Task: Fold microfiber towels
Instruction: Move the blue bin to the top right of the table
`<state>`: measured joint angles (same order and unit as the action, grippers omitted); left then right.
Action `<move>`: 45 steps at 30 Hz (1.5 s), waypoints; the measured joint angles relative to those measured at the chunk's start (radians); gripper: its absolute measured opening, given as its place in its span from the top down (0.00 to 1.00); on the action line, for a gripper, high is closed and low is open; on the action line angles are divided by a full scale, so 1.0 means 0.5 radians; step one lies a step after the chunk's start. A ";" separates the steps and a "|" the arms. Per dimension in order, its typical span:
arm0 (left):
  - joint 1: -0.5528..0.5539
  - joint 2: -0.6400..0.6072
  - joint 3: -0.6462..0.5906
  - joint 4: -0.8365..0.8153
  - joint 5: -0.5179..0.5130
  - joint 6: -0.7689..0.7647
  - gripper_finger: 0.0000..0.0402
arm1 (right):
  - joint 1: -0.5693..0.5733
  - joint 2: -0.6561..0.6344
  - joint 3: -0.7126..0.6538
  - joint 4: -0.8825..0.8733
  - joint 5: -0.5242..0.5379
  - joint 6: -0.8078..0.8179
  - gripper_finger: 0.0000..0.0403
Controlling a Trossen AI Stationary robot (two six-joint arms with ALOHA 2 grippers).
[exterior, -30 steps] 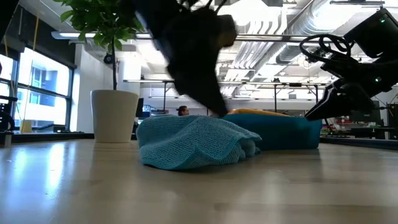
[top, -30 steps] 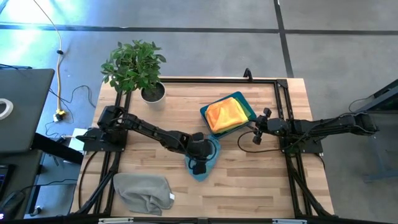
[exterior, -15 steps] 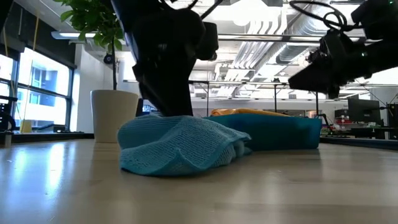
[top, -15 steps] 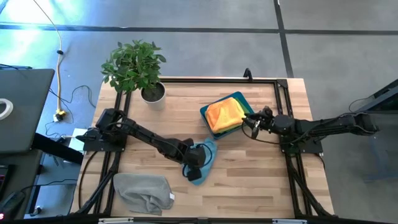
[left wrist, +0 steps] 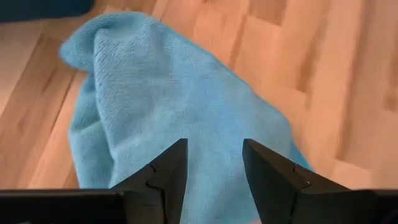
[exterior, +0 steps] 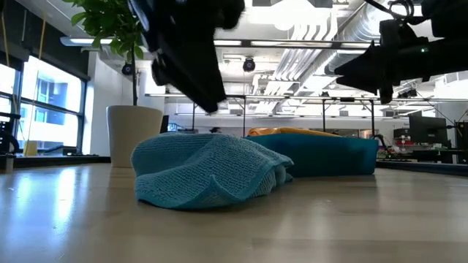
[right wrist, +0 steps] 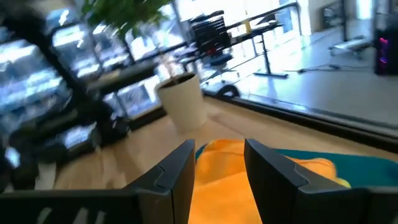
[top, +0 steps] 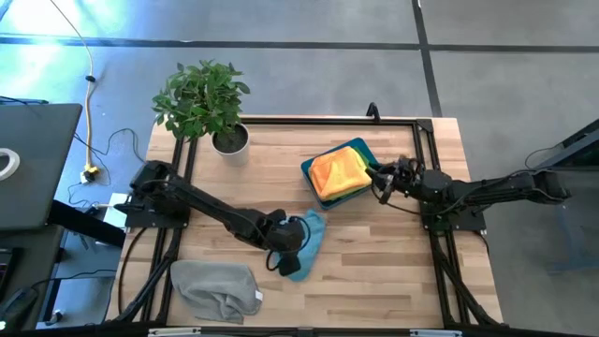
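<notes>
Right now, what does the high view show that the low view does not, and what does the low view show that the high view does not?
Only the high view shows the grey towel near the table's front edge and the whole layout of both arms. Only the low view shows the room behind the table, with ceiling pipes and windows. Both show the light blue towel lying crumpled, the bin with the orange towel, the potted plant, the left pincer over the blue towel and the right pincer beside the bin.
</notes>
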<state>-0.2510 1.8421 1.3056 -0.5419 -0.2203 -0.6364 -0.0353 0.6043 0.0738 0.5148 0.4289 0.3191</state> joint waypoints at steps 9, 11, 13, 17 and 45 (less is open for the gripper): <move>-0.088 -0.074 -0.001 -0.094 -0.017 -0.158 0.64 | -0.042 0.336 0.086 -0.046 -0.063 -0.095 0.67; -0.103 -0.075 -0.001 -0.103 -0.016 -0.201 0.64 | -0.081 0.455 0.139 -0.089 -0.057 -0.095 0.67; -0.114 -0.075 -0.001 -0.123 -0.016 -0.241 0.64 | -0.123 0.558 0.207 -0.138 -0.056 -0.095 0.67; -0.134 -0.075 -0.001 -0.166 0.000 -0.274 0.64 | -0.217 0.768 0.370 -0.344 -0.106 -0.166 0.67; -0.145 -0.073 -0.001 -0.243 -0.001 -0.251 0.64 | -0.943 1.803 1.056 -0.716 -1.209 -1.337 0.67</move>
<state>-0.3237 1.8057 1.3052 -0.6633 -0.2207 -0.7620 -0.5065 1.5061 0.6018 0.1568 -0.1757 -0.3496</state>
